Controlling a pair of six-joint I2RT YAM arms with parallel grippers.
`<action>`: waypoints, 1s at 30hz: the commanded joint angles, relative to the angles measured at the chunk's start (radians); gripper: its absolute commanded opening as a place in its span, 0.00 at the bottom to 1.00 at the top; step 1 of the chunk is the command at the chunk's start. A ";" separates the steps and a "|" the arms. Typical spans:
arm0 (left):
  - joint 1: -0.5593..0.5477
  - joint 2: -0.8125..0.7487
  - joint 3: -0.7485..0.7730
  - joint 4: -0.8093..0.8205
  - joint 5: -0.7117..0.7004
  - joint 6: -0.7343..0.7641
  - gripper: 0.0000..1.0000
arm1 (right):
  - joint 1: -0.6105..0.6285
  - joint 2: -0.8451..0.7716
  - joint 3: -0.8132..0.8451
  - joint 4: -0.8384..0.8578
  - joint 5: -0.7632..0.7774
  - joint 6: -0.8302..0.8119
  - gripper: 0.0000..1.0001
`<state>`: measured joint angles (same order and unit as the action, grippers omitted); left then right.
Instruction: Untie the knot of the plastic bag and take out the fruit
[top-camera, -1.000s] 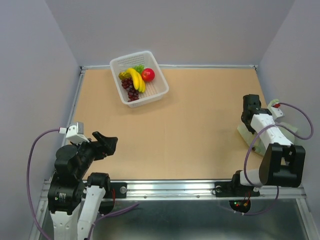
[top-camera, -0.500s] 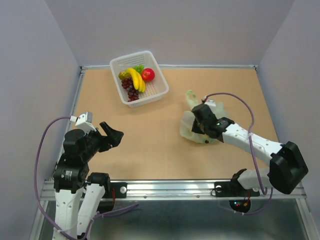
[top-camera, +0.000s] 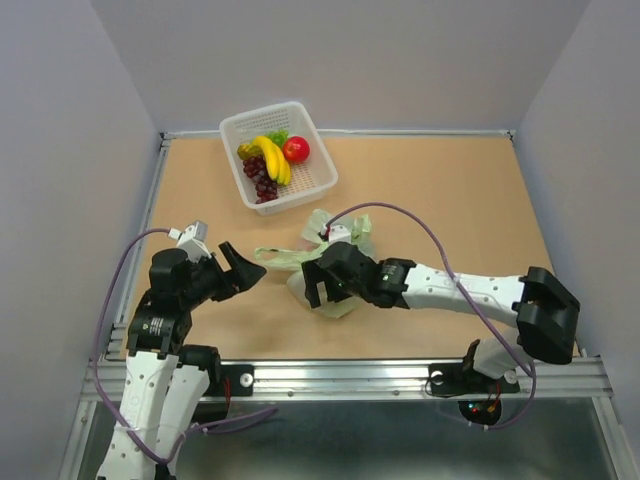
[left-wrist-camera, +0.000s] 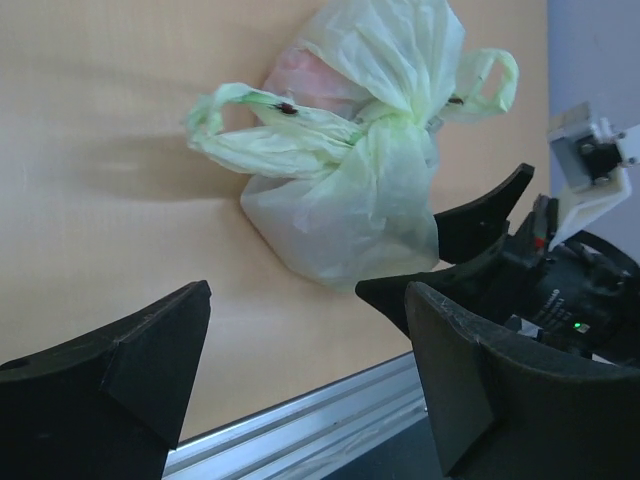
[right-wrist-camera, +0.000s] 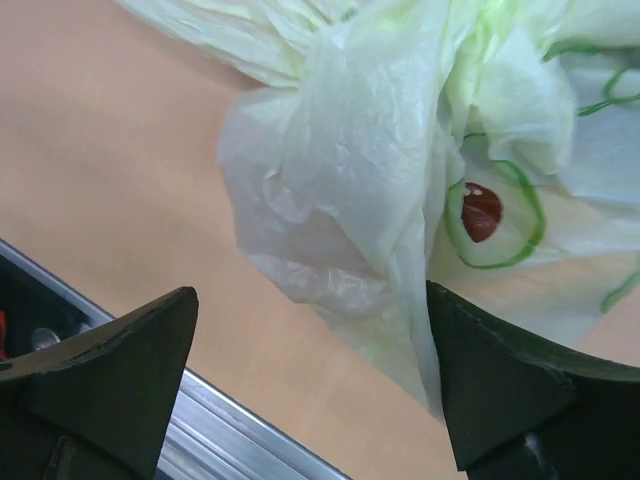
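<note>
The pale green plastic bag (top-camera: 335, 262) lies crumpled on the table's near middle, also seen in the left wrist view (left-wrist-camera: 345, 200) and the right wrist view (right-wrist-camera: 350, 170). Its knot (left-wrist-camera: 385, 125) is a bunched twist, with one handle loop (left-wrist-camera: 215, 110) reaching left. The fruit is hidden inside; only a pink-red shade (left-wrist-camera: 300, 70) shows through the plastic. My right gripper (top-camera: 325, 290) (right-wrist-camera: 311, 295) stands open over the bag's near side, its jaws wide on either side of the plastic. My left gripper (top-camera: 240, 268) (left-wrist-camera: 308, 300) is open just left of the loop, holding nothing.
A white basket (top-camera: 265, 108) sits at the back left with a banana (top-camera: 272, 155), purple grapes (top-camera: 262, 178) and a round red fruit (top-camera: 296, 149). A metal rail (top-camera: 340, 372) runs along the near table edge. Grey walls close three sides.
The right arm swung from the table's right edge to the near middle, bringing the bag with it, and its jaws have opened. The left arm reached forward and right toward the bag.
</note>
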<state>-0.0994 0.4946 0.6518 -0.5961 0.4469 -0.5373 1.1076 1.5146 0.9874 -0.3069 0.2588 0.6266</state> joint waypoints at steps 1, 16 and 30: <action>-0.028 -0.002 -0.012 0.143 0.052 -0.053 0.90 | -0.008 -0.099 0.184 -0.032 0.069 -0.091 0.99; -0.684 0.404 0.065 0.386 -0.523 -0.316 0.84 | -0.313 0.079 0.479 -0.146 0.057 -0.237 0.84; -0.767 0.648 0.023 0.544 -0.692 -0.429 0.72 | -0.331 0.276 0.425 -0.129 -0.052 -0.153 0.54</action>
<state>-0.8581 1.1435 0.7139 -0.1558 -0.2001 -0.9047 0.7784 1.8076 1.4464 -0.4561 0.2420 0.4343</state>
